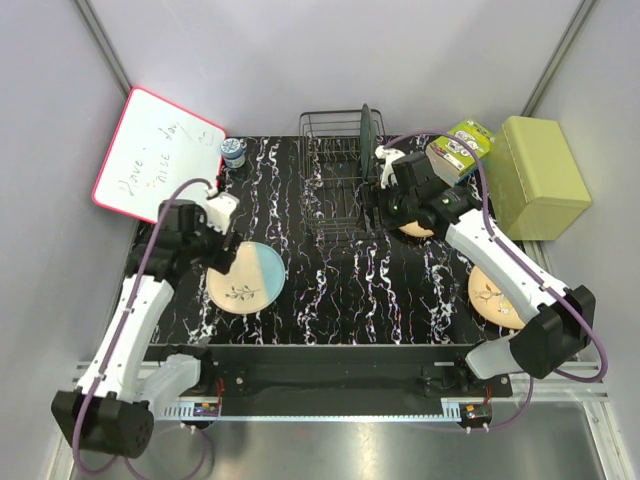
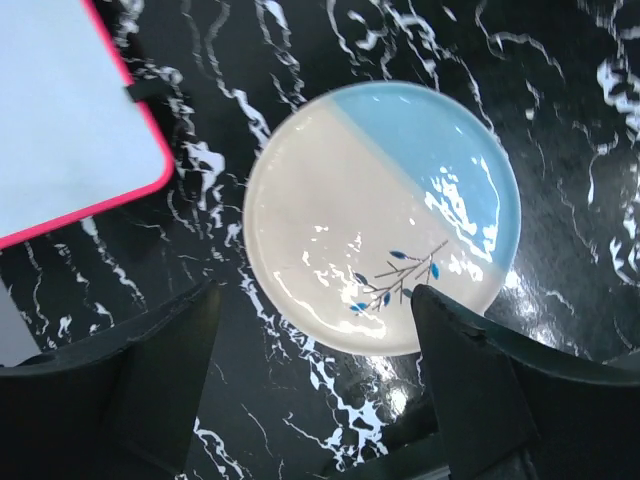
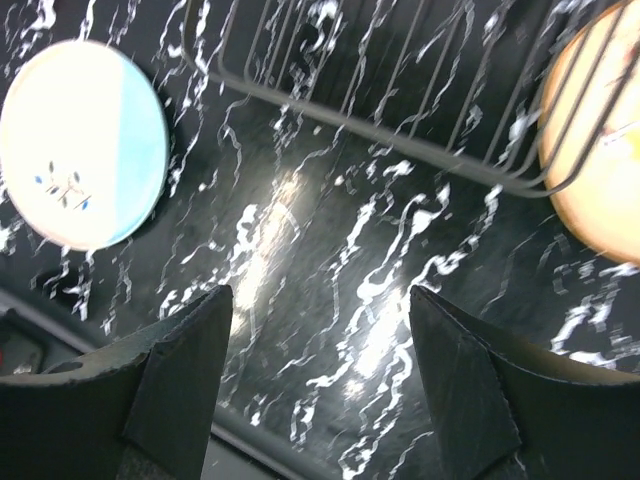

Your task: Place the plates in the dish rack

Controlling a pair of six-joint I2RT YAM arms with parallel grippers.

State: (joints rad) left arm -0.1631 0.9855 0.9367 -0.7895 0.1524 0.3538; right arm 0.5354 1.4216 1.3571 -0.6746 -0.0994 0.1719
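Shows dark plate (image 1: 366, 140) upright in rack (image 1: 335, 190), back-centre of marbled table (image 1: 330, 290). Flat at front L, well apart from rack: beige/blue plate (image 1: 247, 278). Flat on R: orange plate (image 1: 413, 230) just beside rack, partly hidden by R arm; second orange plate (image 1: 492, 297) nearer front. L gripper (image 2: 315, 370) over beige/blue plate's rim, jaws wide, empty. R gripper (image 3: 315, 370) near rack's front edge, jaws wide, empty. Whiteboard (image 1: 155, 165) back L, green box (image 1: 540, 175) back R.
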